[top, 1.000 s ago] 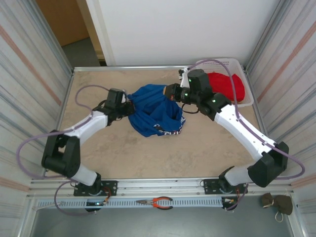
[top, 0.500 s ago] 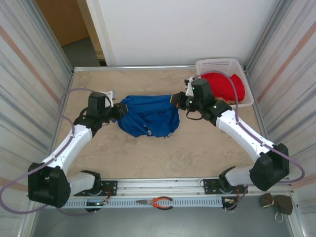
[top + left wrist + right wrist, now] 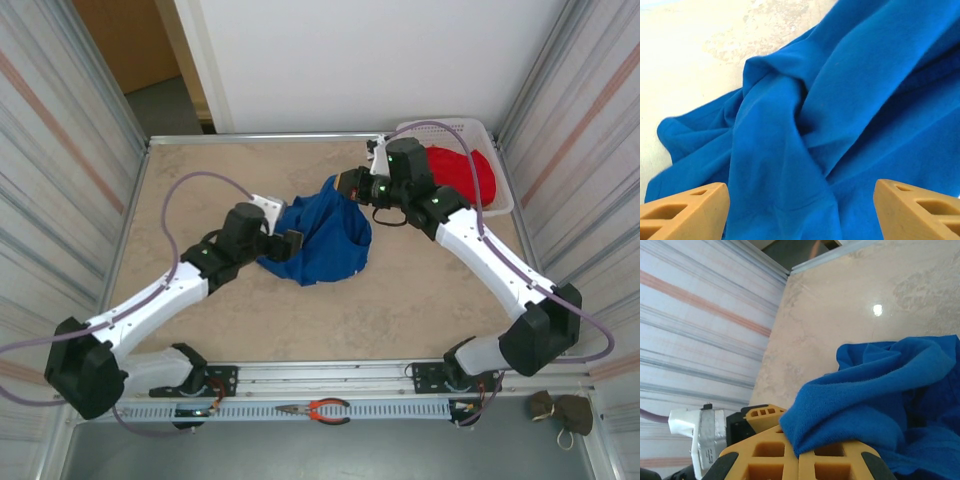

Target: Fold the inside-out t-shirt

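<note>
Seen from above, the blue t-shirt (image 3: 322, 235) lies bunched in the middle of the table (image 3: 190, 180). My wrist views make the grips plainer: my right jaws are pinched closed on a fold at its far edge, and my left jaws stand wide apart over its left side, gripping nothing. A white basket (image 3: 505, 200) holding a red garment (image 3: 462, 172) sits at the far right beside my right arm, pliers (image 3: 318, 409) lie on the near rail, and bare tabletop runs left of and nearer than the shirt up to the metal rim.
</note>
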Motion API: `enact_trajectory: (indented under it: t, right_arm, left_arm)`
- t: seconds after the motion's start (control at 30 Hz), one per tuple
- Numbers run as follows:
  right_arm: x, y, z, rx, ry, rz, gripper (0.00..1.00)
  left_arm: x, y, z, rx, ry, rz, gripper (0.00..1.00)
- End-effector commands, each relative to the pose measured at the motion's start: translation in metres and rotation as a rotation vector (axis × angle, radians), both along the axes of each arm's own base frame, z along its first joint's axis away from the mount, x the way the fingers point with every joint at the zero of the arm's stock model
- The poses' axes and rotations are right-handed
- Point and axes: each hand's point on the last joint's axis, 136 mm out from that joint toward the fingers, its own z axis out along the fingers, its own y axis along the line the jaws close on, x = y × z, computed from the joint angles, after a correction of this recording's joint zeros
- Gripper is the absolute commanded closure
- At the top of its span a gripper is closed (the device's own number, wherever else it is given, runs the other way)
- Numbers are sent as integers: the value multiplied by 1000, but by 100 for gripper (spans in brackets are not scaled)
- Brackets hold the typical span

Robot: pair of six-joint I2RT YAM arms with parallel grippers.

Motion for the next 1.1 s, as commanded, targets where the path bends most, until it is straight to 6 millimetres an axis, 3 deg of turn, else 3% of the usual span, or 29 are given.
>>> enact_trajectory:
  t: [0.0,0.23,0.33,0.4,0.47,0.6,0.63,0.73,0.93,1.0,1.07]
  right_arm:
    - [-4,6,13,9,-30,36,100]
    - [-8,5,18,17,-40,42,100]
    - [-11,6,22,25,-42,51,100]
    - [-14,3,23,21,-45,48,100]
    - [-13,-6,19,-4,-44,23,100]
    - [3,-26,-7,-42,-3,-53,100]
    - [9,-30,-17,-51,10,-71,100]
    - [31,-35,-44,-91,41,-113,100]
    - [83,-36,-100,-189,106,-159,100]
    - [88,-34,-110,-234,136,-128,70]
    - [76,-32,-106,-257,122,-101,58]
  left_arm:
    - [29,4,7,121,-99,74,23]
    - [46,-16,-30,197,-69,44,17]
    - [62,-14,-45,261,-45,94,17]
    - [76,-7,-53,288,-9,149,22]
    - [87,2,-57,252,32,179,41]
    - [88,4,-28,103,44,121,95]
    - [84,3,-17,63,46,92,100]
    - [64,-5,9,-80,87,-37,100]
    - [21,-16,42,-301,160,-230,100]
    - [15,-14,47,-359,167,-238,100]
    - [14,-11,49,-391,181,-229,100]
